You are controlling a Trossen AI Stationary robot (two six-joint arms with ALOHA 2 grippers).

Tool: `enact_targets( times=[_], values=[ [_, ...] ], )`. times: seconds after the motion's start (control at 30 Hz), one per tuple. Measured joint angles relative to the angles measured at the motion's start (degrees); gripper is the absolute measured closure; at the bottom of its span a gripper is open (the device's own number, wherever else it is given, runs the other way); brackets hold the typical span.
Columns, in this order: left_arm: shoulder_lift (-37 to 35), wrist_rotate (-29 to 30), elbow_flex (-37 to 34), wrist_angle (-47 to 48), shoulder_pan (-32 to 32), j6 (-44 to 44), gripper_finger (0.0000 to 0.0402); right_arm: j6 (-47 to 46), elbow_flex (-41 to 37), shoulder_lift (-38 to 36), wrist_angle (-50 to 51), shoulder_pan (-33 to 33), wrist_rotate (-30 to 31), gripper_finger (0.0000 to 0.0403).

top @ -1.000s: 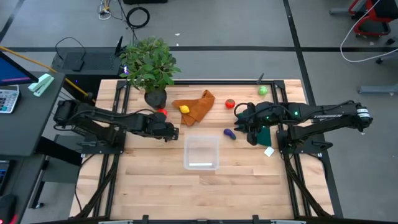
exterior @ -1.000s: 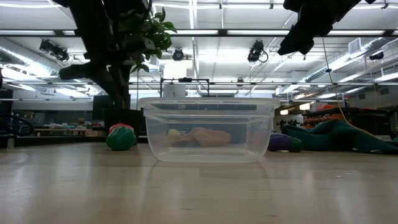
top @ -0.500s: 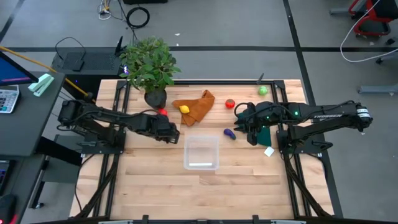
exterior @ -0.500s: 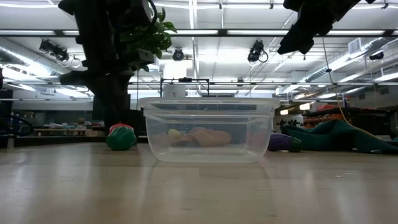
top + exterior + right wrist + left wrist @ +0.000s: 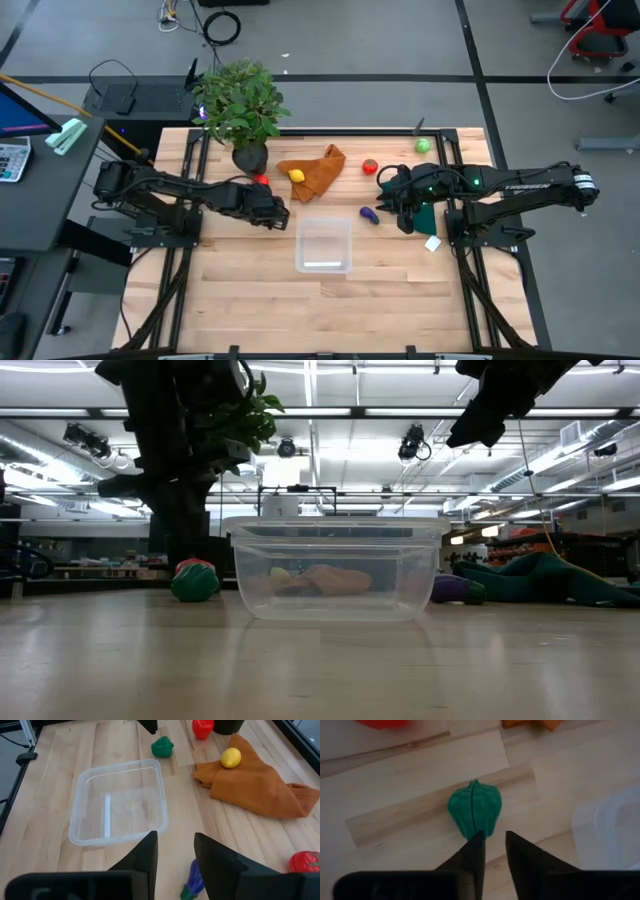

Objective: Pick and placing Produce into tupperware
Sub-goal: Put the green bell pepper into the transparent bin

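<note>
Since the left gripper (image 5: 492, 842) sits right over the green pepper (image 5: 474, 813), w/ jaws only narrowly parted and tips at its near edge, the step in hand looks like the grab on that pepper. To do it well: spread wider first, centre over the body, drop straight down so the tips straddle it & don't nudge it along the table (image 5: 250, 300).

Tupperware (image 5: 324, 246) lies mid-table, empty, just beside the pepper towards the right arm, so a short carry. Right gripper (image 5: 172, 852) waits above the purple piece (image 5: 192, 879), jaws only partly open, holding nothing.

Other bits: red pepper (image 5: 202, 726) near the plant pot (image 5: 250, 157), lemon (image 5: 230, 757) on the orange cloth (image 5: 255, 787), tomato (image 5: 305, 861) and green ball (image 5: 423, 146) farther back. Plant leaves (image 5: 238, 103) overhang the left arm's side; the pot & red pepper crowd the approach, I reckon.
</note>
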State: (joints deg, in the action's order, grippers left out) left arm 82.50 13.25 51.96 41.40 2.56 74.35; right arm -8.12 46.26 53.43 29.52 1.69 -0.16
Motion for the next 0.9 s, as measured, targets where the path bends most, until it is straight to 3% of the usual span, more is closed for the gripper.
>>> enact_targets(
  times=[0.33, 0.5, 0.67, 0.9],
  values=[
    [0.02, 0.07, 0.0, -0.73, -0.25, 4.47, 0.0143, -1.32, 0.0, 0.0, 0.02, 0.0, 0.0, 0.0308],
    [0.02, 0.69, 0.0, 0.13, -0.5, 4.59, 0.0081, -1.37, 0.0, 0.0, 0.02, 0.0, 0.02, 0.0308],
    [0.02, 0.9, 0.0, 2.12, -0.91, 6.01, 0.0057, -3.3, 0.01, 0.0, 0.02, 0.0, 0.02, 0.0308],
    [1.85, 1.32, 0.01, 2.07, -0.91, 5.75, 0.0061, -3.87, 0.02, 0.0, 0.0, 0.0, 0.02, 0.0308]
  ],
)
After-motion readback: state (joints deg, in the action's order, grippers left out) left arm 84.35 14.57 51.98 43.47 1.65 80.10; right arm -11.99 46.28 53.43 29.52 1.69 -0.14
